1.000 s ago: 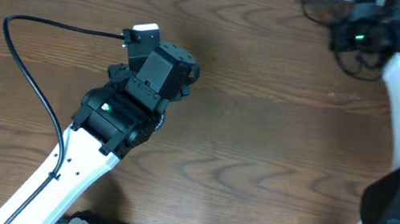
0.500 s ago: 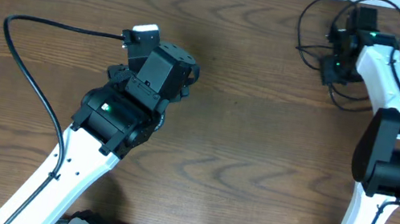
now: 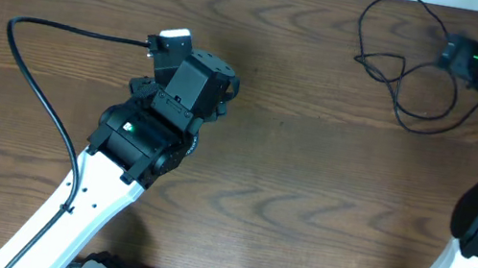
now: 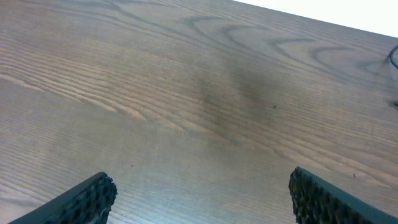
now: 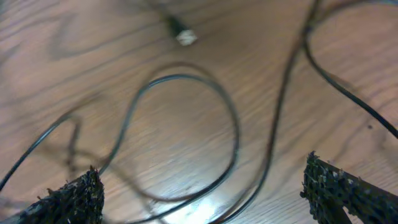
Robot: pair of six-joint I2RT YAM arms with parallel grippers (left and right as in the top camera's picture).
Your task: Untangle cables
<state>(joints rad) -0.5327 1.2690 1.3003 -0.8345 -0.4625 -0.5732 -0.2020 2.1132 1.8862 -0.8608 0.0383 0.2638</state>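
The left gripper [image 4: 199,202] hovers over the bare counter [image 4: 186,74], jaws apart, likely on standby. At the far right the cables [image 5: 174,76] lie in loose crossed loops beneath the right gripper [image 5: 205,196], whose jaws are wide apart and empty, probably choosing a strand.

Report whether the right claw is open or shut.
Open. In the right wrist view the right claw has its fingers far apart at the frame's edges. The black cable lies loose on the table between them, ungripped.
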